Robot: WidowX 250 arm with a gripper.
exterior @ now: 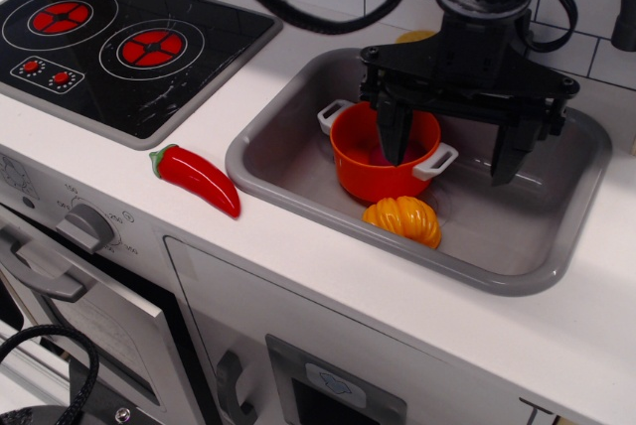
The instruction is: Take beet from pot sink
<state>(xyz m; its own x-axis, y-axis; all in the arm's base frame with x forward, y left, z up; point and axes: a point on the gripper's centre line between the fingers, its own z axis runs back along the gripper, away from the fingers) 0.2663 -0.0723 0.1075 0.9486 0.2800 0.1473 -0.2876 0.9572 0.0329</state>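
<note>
- Orange plastic marks the pot (383, 159), the landmark here: it stands inside the grey sink (298, 162), toward the sink's back left part, its two pale side handles pointing left-back and right-front.
- The single view shows only a sliver of dark pink inside the pot, behind the tool's finger; that is most likely the beet (382, 155), lying low in the pot. Its leaves are hidden.
- The black tool (452, 152) hangs over the pot with its fingers spread wide apart and nothing between them: one finger hangs above the pot, the other hangs outside, to the pot's right over the sink floor.
- An orange ribbed pumpkin toy (404, 220) lies just in front of the pot, touching or nearly so; a red chili pepper (196, 178) rests on the white counter (417, 331) well left of the pot.
- Judgement: the beet should be light, stiff, smooth plastic, prone to slipping. Pinching across the round bulb looks safest; the pot is light too and may tip or lift with it.
</note>
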